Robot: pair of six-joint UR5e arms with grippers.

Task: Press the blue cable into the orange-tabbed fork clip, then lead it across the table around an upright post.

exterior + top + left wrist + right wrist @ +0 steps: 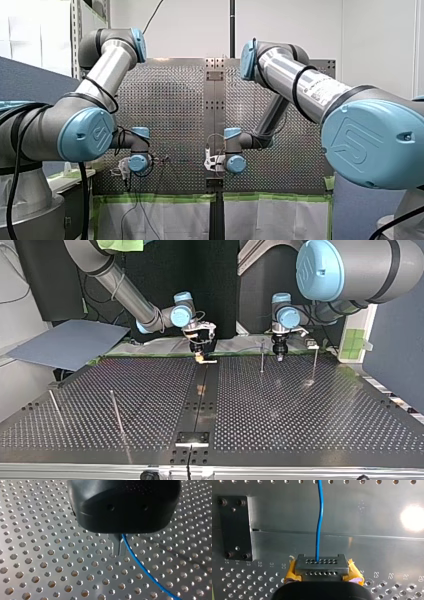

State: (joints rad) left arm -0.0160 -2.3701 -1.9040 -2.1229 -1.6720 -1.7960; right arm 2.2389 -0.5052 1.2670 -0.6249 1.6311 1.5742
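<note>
Two grey-and-blue robot arms, my left arm (97, 80) and my right arm (300, 82), are reaching over one perforated metal desk (300, 410). Four thin upright metal posts (262, 356) are standing on it in the top view: two at its left, and two at its right on either side of my left arm's tip. The one black left claw (118, 553) is pinching its two metal fingers (115, 546) together on the single thin blue cable (140, 565), which is trailing away over the holes. The one yellow-padded right claw (321, 566) is sitting closed on a dark block with holes. From there the cable is running straight ahead across the desk's bare middle strip.
</note>
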